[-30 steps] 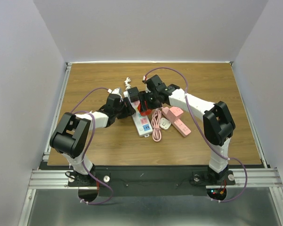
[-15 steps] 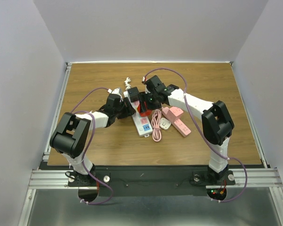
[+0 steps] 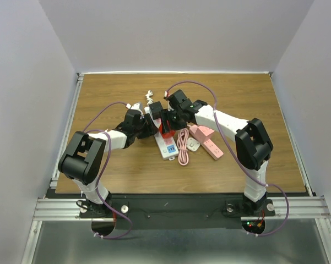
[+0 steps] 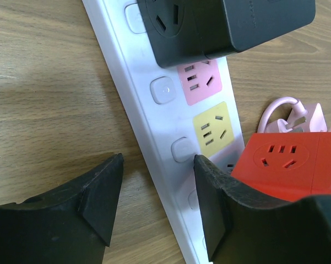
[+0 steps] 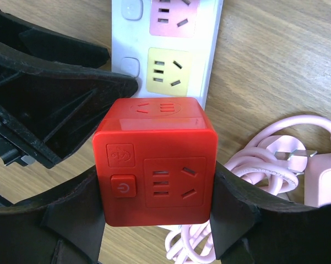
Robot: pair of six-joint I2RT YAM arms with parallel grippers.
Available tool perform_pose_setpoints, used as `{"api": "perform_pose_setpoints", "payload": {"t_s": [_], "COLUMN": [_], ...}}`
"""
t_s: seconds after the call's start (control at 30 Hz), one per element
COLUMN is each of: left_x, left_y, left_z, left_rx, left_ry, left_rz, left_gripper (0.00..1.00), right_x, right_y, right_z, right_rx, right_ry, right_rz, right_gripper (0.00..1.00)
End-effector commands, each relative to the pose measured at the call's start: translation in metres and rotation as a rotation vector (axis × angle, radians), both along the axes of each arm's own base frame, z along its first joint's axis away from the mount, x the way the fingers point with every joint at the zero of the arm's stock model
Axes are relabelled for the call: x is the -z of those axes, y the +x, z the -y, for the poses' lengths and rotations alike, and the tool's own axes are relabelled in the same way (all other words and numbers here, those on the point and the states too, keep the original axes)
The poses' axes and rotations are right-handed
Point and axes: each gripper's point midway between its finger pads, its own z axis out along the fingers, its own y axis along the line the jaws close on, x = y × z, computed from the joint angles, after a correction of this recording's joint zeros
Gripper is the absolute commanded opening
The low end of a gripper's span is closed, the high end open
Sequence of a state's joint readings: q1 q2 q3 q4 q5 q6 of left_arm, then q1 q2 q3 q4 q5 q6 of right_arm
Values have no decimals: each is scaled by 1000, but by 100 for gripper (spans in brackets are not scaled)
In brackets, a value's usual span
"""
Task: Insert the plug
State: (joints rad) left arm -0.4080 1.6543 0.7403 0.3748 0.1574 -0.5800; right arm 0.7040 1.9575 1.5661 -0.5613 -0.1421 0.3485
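Right jaws: clamped on red cube adapter [image 5: 155,159], over white power strip [image 5: 131,38].
Left jaws: spread, empty, at strip's edge.

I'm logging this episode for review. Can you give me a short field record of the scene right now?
right gripper: shut on red cube
red cube: over the strip, beside yellow socket; seated or not, cannot tell
left gripper: open, one finger beside strip, one over it
black adapter: plugged into strip
pink cord: coiled right of strip
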Motion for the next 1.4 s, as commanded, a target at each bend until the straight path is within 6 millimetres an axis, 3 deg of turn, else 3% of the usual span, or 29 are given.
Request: {"api": "perform_pose_setpoints", "payload": {"t_s": [0.0,0.3,1.37], "left_x": [-11,-12,-9], "left_y": [8,9,6], "left_z": [1,1,3], "left_rx": [13,16,26], "left_ry": [7,6,1], "left_rz": [31,32,18], "left_gripper": [64,64,63], "right_x": [5,9,7], "right_y": [-2,1,8], "right_z": [-5,6,15], "right_rx": [2,32,67], "right_ry": [0,-46,-82], "right_rz": [0,28,69], "right_gripper": [0,0,0]}}
